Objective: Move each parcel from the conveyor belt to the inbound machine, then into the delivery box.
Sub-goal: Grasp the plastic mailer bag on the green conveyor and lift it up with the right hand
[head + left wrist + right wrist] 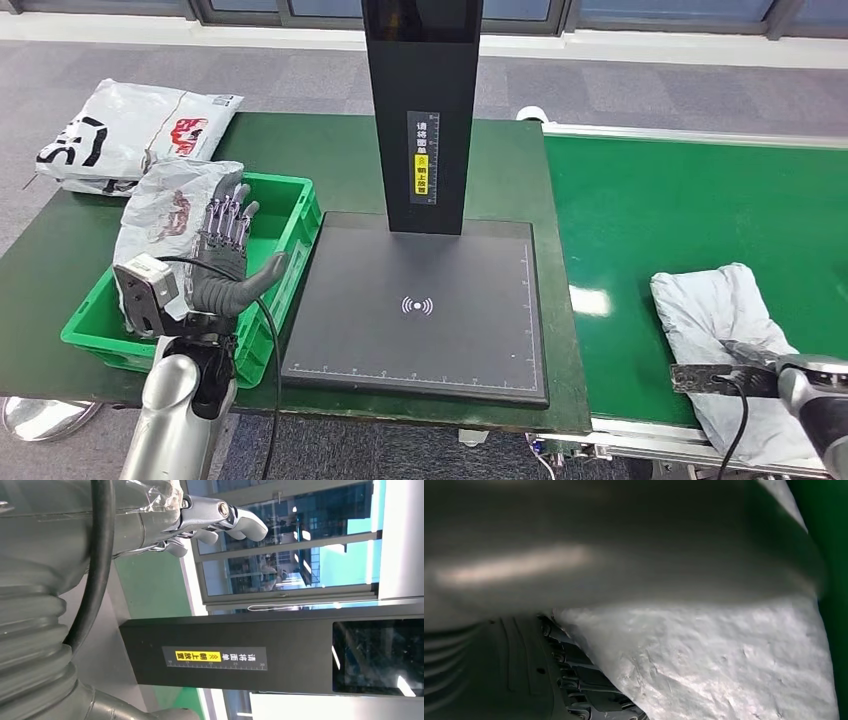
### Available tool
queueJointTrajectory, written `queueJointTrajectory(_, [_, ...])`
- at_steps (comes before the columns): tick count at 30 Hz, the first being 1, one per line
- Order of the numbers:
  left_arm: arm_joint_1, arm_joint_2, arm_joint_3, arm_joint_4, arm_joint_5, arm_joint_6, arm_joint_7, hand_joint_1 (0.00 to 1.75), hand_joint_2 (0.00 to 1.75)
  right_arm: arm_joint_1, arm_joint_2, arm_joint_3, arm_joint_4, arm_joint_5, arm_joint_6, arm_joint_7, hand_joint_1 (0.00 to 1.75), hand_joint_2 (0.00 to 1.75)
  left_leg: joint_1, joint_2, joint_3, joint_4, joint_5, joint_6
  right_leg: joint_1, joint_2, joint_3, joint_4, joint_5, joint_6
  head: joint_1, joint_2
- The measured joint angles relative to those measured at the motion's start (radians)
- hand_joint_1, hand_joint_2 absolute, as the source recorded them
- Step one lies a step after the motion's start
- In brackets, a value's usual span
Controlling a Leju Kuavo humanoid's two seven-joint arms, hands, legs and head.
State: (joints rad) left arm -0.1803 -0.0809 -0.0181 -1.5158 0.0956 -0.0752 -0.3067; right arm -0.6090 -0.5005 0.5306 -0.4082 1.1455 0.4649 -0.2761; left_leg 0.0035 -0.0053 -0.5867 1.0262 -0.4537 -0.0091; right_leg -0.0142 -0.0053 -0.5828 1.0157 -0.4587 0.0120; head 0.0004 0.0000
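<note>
A grey parcel (pixel 727 330) lies on the green belt (pixel 690 210), close to its near edge and towards its right end. The right hand (pixel 740 368) is at the parcel's near part, its dark fingers lying against the wrapping; in the right wrist view the crinkled grey parcel (pixel 724 660) sits right against the dark fingers (pixel 579 680), but whether they have closed around it I cannot tell.

A second parcel (pixel 170 205), grey with red print, lies in the green box (pixel 290 225), leaning over its far left corner. The left hand (pixel 225 255) hovers over this box with fingers spread, grasping nothing; its fingertips reach to the parcel's edge. In the left wrist view the hand (pixel 200 520) shows its fingers apart in the air, with the black post (pixel 225 655) beyond them.

The black machine (pixel 420 310) sits on the green table (pixel 40 270) between the box and the belt, its flat plate bare and its post (pixel 425 110) rising from the far edge. A white bag (pixel 120 130) with black and red print rests on the table's far left corner, behind the box.
</note>
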Motion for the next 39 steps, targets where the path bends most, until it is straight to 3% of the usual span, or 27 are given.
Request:
queueJointTrajectory(3, [0.005, 0.000, 0.009, -0.004, 0.004, 0.002, -0.001, 0.00, 1.75, 0.023, -0.002, 0.006, -0.007, -0.021, -0.008, 0.012, 0.00, 1.75, 0.001, 0.000, 0.003, 0.000, -0.001, 0.001, 0.001, 0.000, 0.004, -0.001, -0.001, 0.001, 0.000, 0.000])
queueJointTrajectory(9, [0.045, -0.011, 0.039, -0.050, 0.010, 0.006, -0.004, 0.00, 1.75, 0.069, -0.002, 0.014, -0.017, -0.061, -0.032, 0.042, 0.01, 1.75, 0.006, -0.002, 0.022, 0.001, -0.011, 0.002, 0.006, -0.002, 0.025, -0.007, -0.010, 0.001, 0.000, 0.000])
queueJointTrajectory(13, [0.067, -0.018, 0.057, -0.085, 0.012, 0.012, -0.010, 0.00, 1.75, 0.083, -0.002, 0.026, -0.017, -0.070, -0.029, 0.043, 1.75, 1.75, 0.009, -0.003, 0.039, 0.002, -0.021, 0.002, 0.008, -0.004, 0.041, -0.010, -0.022, -0.002, 0.000, 0.000])
queueJointTrajectory(22, [0.075, -0.037, 0.084, -0.155, 0.018, 0.018, -0.018, 0.00, 1.75, 0.070, 0.030, 0.032, -0.017, -0.077, -0.045, 0.113, 1.75, 1.75, 0.010, -0.004, 0.040, 0.008, -0.027, 0.005, 0.009, -0.005, 0.046, -0.010, -0.022, 0.002, 0.000, 0.000])
queueJointTrajectory(32, [0.080, -0.040, 0.089, -0.173, 0.017, 0.023, -0.019, 0.00, 1.75, 0.059, 0.036, 0.049, -0.017, -0.070, -0.054, 0.089, 1.75, 1.75, 0.011, -0.003, 0.038, 0.009, -0.028, 0.006, 0.010, -0.004, 0.046, -0.013, -0.021, 0.003, 0.000, 0.000])
queueJointTrajectory(39, [0.098, -0.044, 0.098, -0.197, 0.017, 0.027, -0.021, 0.00, 1.75, 0.071, 0.073, 0.045, -0.016, -0.150, -0.150, 0.090, 1.75, 1.75, 0.012, 0.004, 0.029, 0.009, -0.030, 0.005, 0.010, 0.003, 0.044, -0.013, -0.022, 0.001, 0.000, 0.000])
